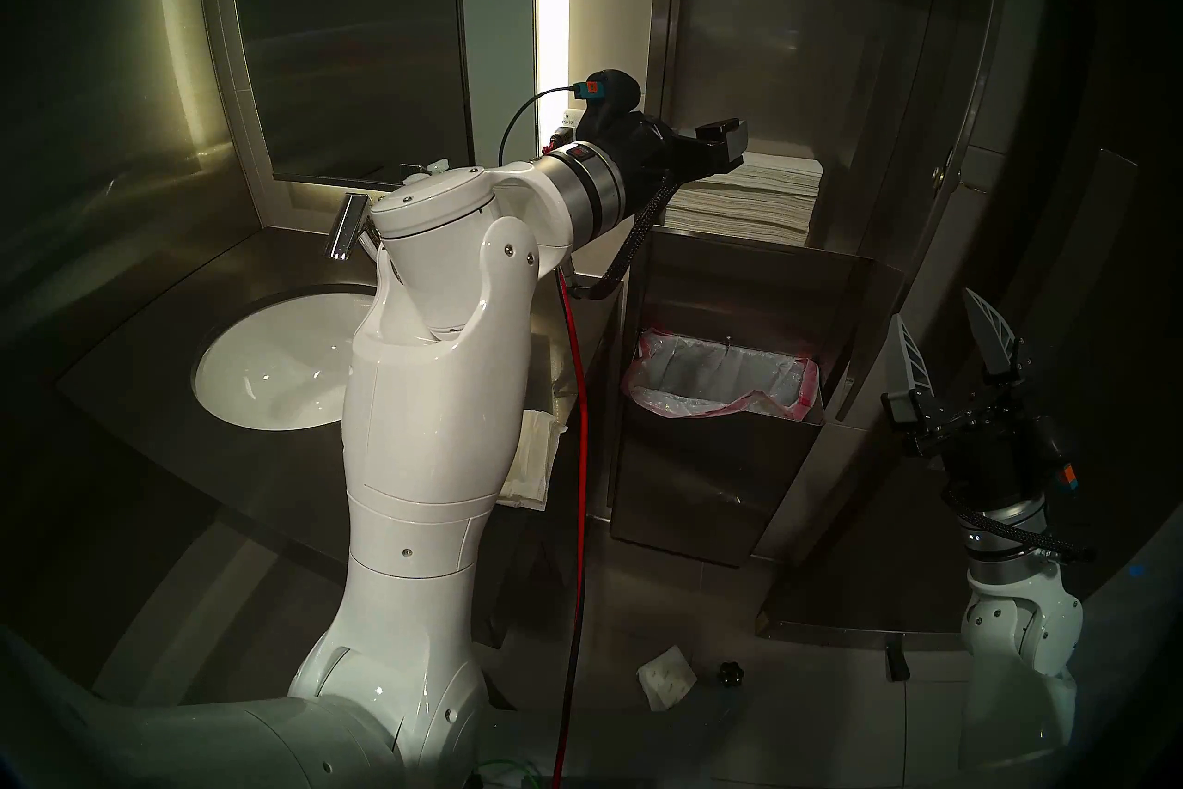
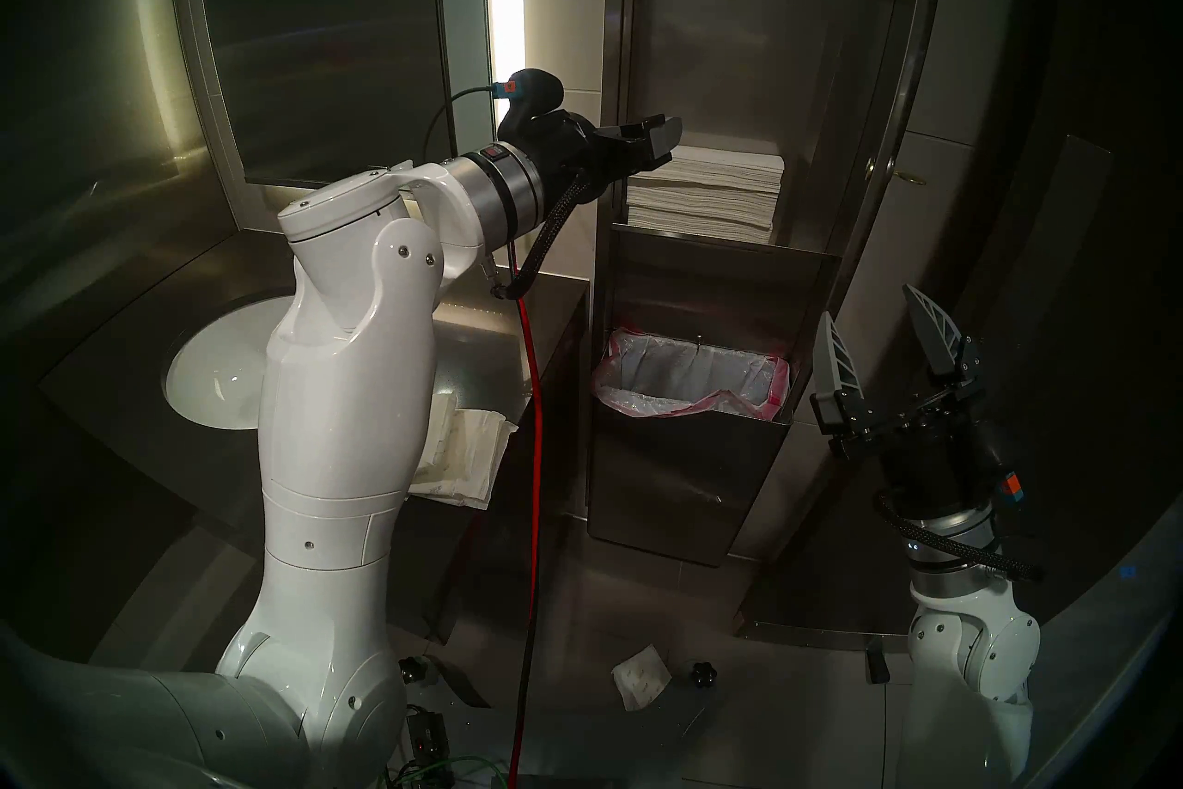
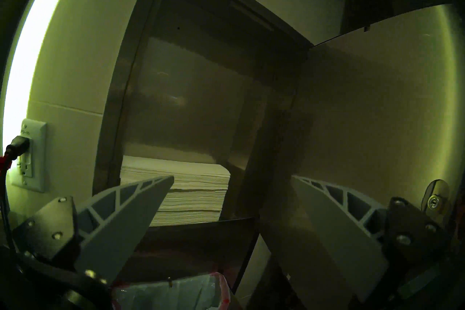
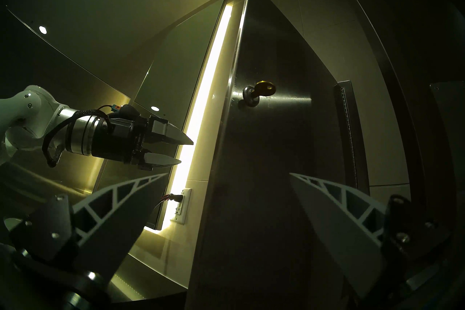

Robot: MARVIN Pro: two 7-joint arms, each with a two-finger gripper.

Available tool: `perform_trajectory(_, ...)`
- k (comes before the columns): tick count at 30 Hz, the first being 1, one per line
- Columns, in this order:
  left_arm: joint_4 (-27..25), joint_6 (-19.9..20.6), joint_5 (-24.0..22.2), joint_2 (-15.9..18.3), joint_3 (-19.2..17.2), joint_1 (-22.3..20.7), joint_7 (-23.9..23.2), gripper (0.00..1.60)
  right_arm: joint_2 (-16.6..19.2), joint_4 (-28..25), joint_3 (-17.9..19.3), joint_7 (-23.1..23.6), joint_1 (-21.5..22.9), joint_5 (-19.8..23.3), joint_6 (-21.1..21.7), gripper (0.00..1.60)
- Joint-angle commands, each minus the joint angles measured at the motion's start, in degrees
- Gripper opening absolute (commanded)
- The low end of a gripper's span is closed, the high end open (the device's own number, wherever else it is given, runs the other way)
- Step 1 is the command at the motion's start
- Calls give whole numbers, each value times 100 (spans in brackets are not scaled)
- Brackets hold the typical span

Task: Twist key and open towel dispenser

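Note:
The towel dispenser (image 1: 800,32) is a tall steel wall cabinet, and its door (image 4: 276,151) stands swung open to the right. A stack of white towels (image 1: 749,192) shows inside, above a bin with a pink-rimmed bag (image 1: 640,384). The small key (image 4: 264,89) sticks out of the round lock (image 4: 250,99) near the door's free edge. My left gripper (image 1: 730,141) hovers open just in front of the towels (image 3: 196,188), holding nothing. My right gripper (image 1: 934,307) points up, open and empty, below the key (image 1: 973,186) and beside the door.
A white sink (image 1: 275,365) and faucet (image 1: 346,230) sit in the steel counter at left, under a mirror (image 1: 346,32). A wall outlet (image 3: 30,153) has a plug in it. A red cable (image 1: 579,448) hangs down. Paper lies on the counter (image 1: 531,461) and floor (image 1: 666,679).

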Motion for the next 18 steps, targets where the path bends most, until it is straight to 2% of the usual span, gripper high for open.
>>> perform_trajectory(1, -144, -97, -190, -105, 53, -37, 225, 160, -10, -75, 1, -16, 4, 15, 9, 160)
perform_trajectory(18, -164, -122, -281, -103, 84, -20, 369, 160, -14, -77, 3, -14, 5, 14, 12, 160)
